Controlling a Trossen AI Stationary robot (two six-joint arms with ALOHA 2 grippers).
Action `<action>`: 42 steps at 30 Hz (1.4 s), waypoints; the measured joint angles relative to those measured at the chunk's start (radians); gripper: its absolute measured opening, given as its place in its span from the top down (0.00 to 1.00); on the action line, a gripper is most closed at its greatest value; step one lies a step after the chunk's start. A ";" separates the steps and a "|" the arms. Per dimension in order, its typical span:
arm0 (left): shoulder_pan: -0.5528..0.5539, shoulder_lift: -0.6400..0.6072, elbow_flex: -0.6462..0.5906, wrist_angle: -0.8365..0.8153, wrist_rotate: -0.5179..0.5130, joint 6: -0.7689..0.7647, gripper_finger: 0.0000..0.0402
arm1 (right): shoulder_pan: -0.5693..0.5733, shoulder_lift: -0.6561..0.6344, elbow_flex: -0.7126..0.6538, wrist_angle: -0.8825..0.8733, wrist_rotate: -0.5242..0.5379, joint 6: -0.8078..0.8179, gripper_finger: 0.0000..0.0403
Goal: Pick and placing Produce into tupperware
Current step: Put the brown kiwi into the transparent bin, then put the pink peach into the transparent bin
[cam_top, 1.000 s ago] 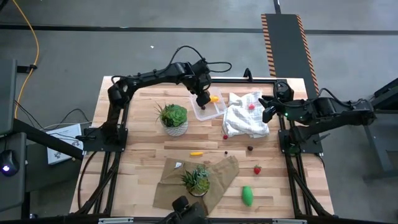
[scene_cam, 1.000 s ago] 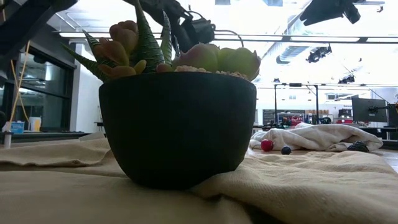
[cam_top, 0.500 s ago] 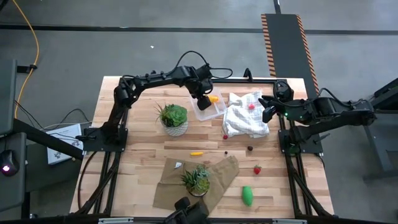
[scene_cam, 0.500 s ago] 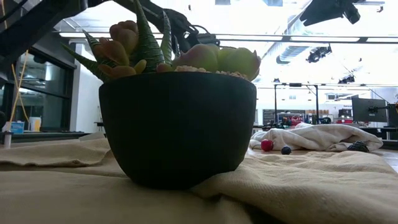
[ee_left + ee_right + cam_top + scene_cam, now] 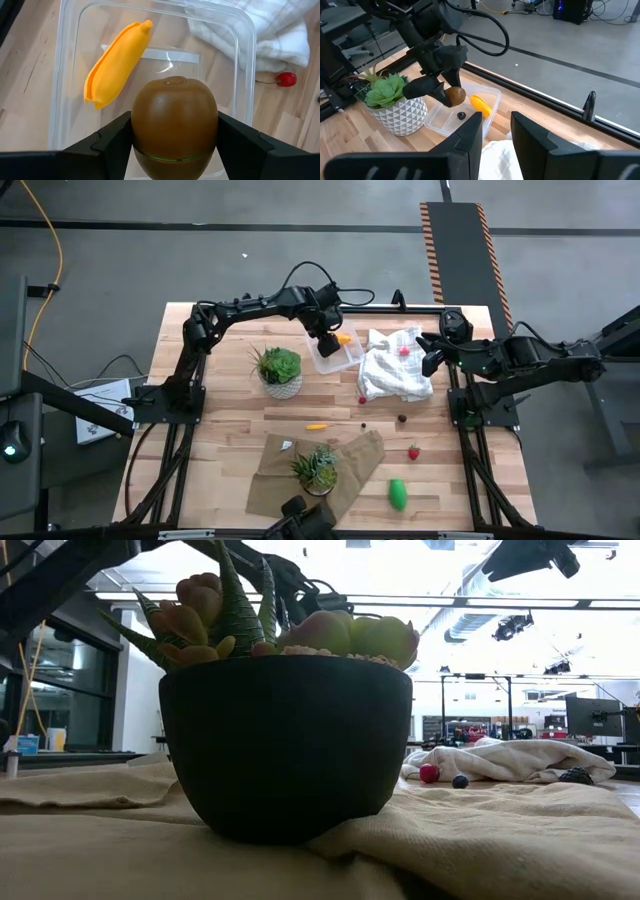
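Note:
My left gripper stands over the clear tupperware, shut on a brown ball. In the right wrist view the ball hangs at the tupperware's end nearest the white-potted plant. A yellow oblong piece and a tiny dark piece lie inside the tupperware. My right gripper waits open, high above the white cloth at the table's right. Loose on the table lie a yellow piece, a red berry and a green piece. My left gripper pinches the brown ball between its two fingers, one on each of two opposite sides at its widest part. The fingers slant down from above. The ball is lifted over the tupperware's floor; whether it touches the floor I cannot tell.
A plant in a white pot stands just left of the tupperware. A second plant in a dark pot sits on a tan cloth near the front edge. A red berry lies on the white cloth, another beside it.
My left gripper has sunk toward the tupperware with the brown ball between its fingers, then come to rest there.

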 joint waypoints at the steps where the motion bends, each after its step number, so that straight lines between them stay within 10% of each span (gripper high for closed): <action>1: 0.000 0.000 0.000 0.000 0.000 0.000 0.41 | 0.000 0.000 0.000 0.000 0.001 0.000 0.77; 14: 0.000 0.000 -0.001 0.002 -0.012 0.000 0.30 | 0.000 0.000 0.000 0.000 0.001 -0.007 0.77; 42: 0.000 -0.002 -0.001 0.001 0.007 -0.001 0.43 | 0.000 0.000 0.000 0.000 0.001 -0.007 0.77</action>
